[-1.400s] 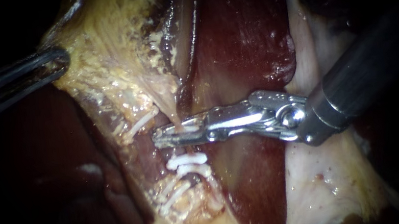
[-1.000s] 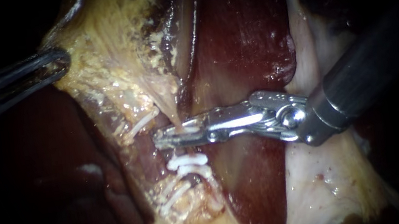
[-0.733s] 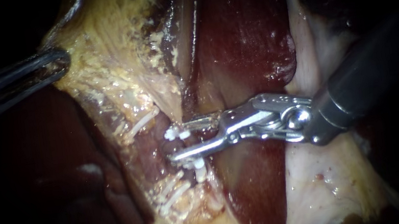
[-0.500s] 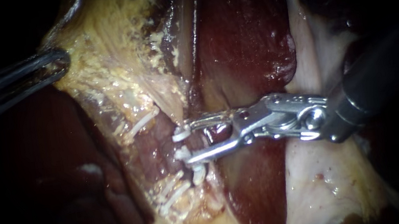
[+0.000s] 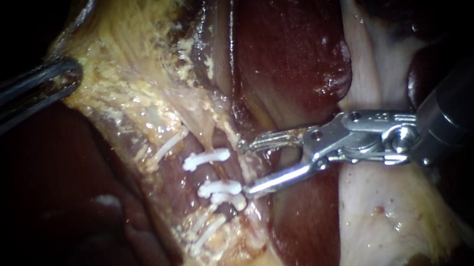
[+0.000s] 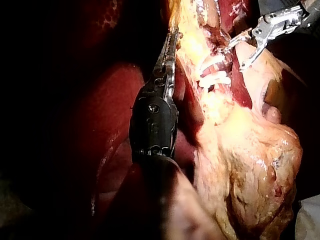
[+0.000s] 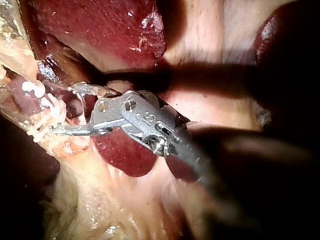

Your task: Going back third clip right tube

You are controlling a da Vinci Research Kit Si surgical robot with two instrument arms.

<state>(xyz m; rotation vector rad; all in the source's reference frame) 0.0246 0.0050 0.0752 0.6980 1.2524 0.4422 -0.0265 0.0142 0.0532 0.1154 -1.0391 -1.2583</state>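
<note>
Your right instrument [image 5: 246, 169] stands just beside the right tube [image 5: 218, 172], on the side toward the liver [image 5: 287, 53]. Its jaws are spread wide and empty, with nothing between them. The tube runs down the edge of the pale fatty tissue [image 5: 131, 73] and carries three white clips: an upper clip [image 5: 206, 157] and, below it, a lower pair [image 5: 220, 188] set close together.

Treat the tube as soft, wet and easily torn. The clips look small, light and stiff, and I judge that a knock from a jaw tip could shift one. The lower jaw tip sits almost against the lower pair, so take hold of nothing here — back out along the line of your shaft.

Your left instrument [image 5: 61, 73] is clamped on the fatty tissue's far edge and holds it taut, well apart from the clips.
</note>
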